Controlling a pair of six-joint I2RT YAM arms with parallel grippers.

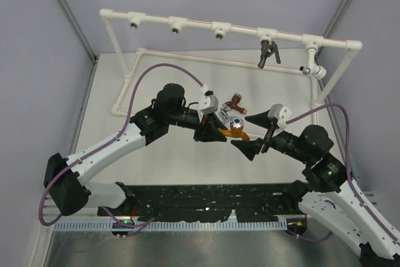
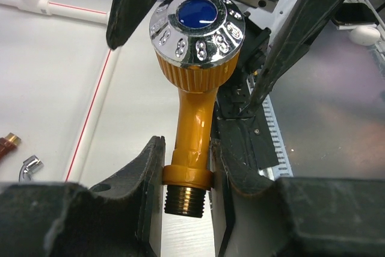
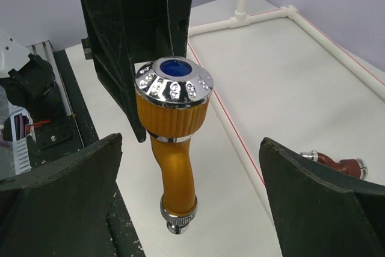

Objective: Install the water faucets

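An orange water faucet point(image 1: 234, 127) with a chrome cap and blue centre hangs above the table between both grippers. My left gripper point(image 1: 215, 130) is shut on it. In the left wrist view its fingers point(image 2: 150, 167) pinch the orange faucet point(image 2: 195, 112) at the collar above the dark thread. My right gripper point(image 1: 253, 132) is open. In the right wrist view its gripper point(image 3: 192, 167) stands wide on either side of the orange faucet point(image 3: 174, 148) without touching it. A red-brown faucet point(image 1: 235, 100) lies on the table. A dark grey faucet point(image 1: 267, 53) hangs from the white pipe frame point(image 1: 194, 23).
The pipe frame spans the back of the table, with three bare sockets point(image 1: 177, 27) at its left. A silvery-ended piece point(image 1: 307, 69) sits at the rightmost socket. The frame's low pipe with a red line point(image 3: 240, 148) runs beside the grippers. The red-brown faucet point(image 3: 340, 164) lies just beyond my right finger.
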